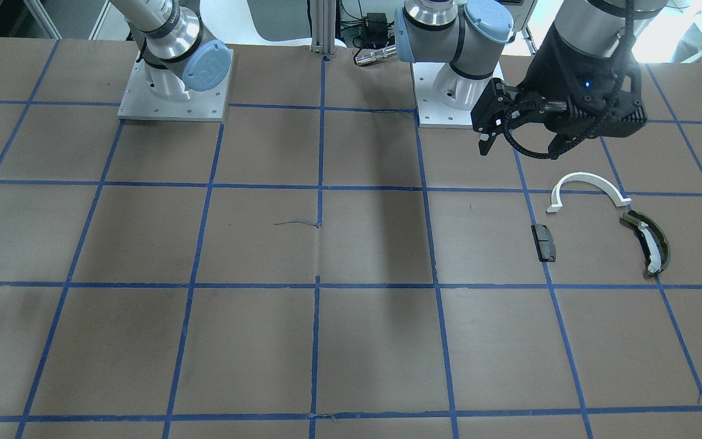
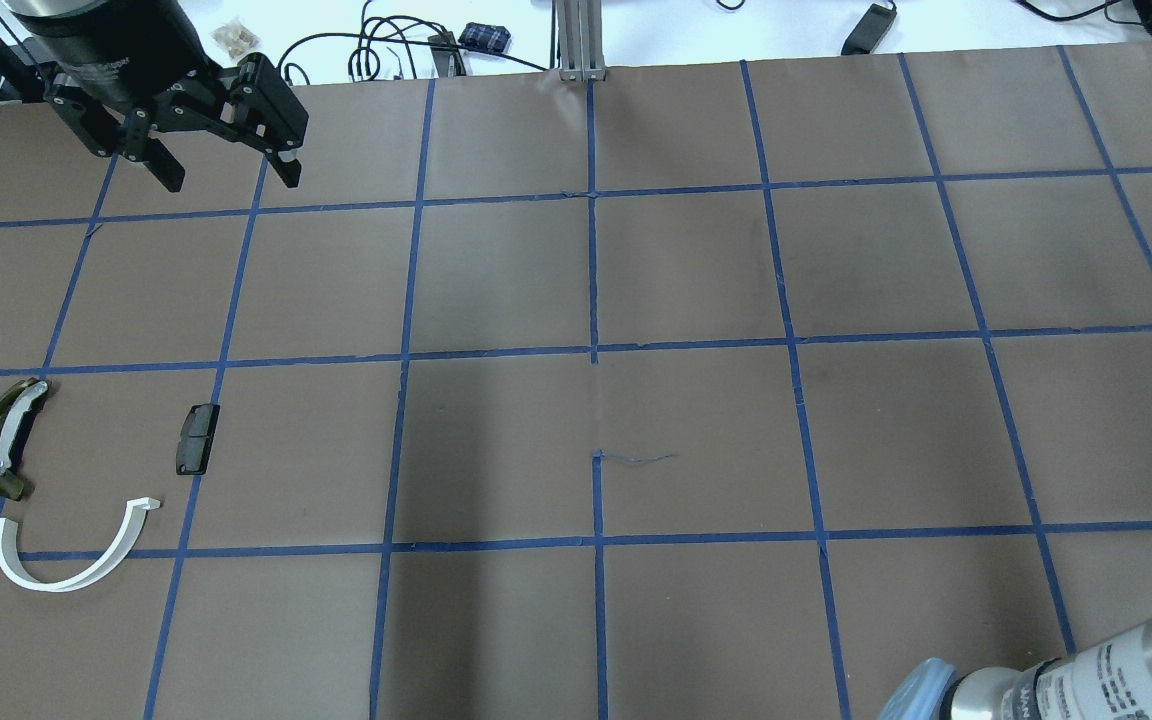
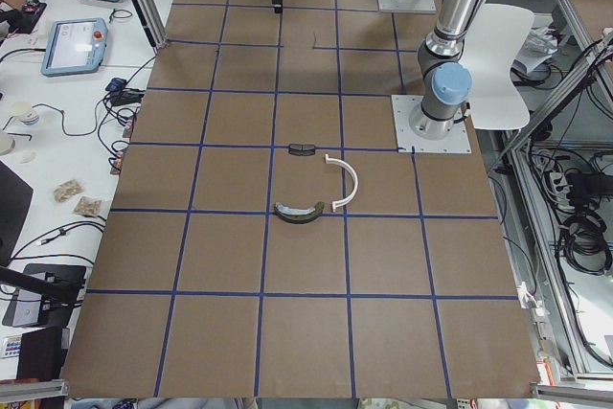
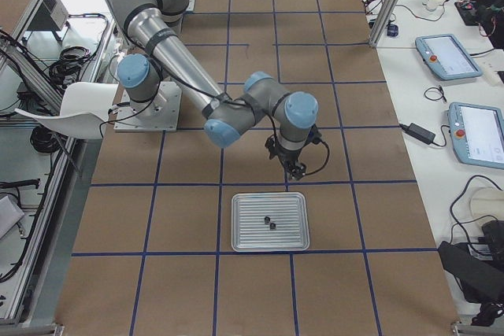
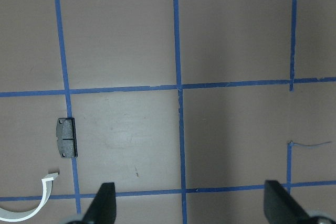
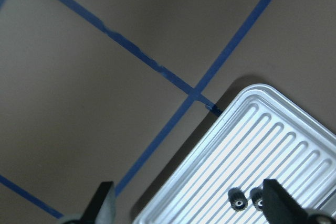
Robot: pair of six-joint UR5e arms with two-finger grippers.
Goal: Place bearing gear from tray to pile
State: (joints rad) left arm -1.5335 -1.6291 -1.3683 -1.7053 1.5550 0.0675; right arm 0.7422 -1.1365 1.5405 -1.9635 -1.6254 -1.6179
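Note:
Two small dark bearing gears (image 6: 237,199) lie side by side in a ribbed metal tray (image 6: 252,145); they also show in the exterior right view (image 4: 269,222). My right gripper (image 6: 191,208) is open and empty, above the table just off the tray's edge (image 4: 295,171). The pile lies far across the table: a white half-ring (image 1: 588,177), an olive-black curved piece with a white strip (image 1: 649,241) and a small dark block (image 1: 544,242). My left gripper (image 2: 233,180) is open and empty, high above the table between the pile and the tray, with the block (image 5: 66,137) in its wrist view.
The table (image 2: 596,400) is brown paper with a blue tape grid. The two arm bases (image 1: 173,91) stand at the robot's edge. A white chair (image 4: 79,108) sits behind the robot. Cables and tablets (image 4: 445,53) lie on the operators' side bench.

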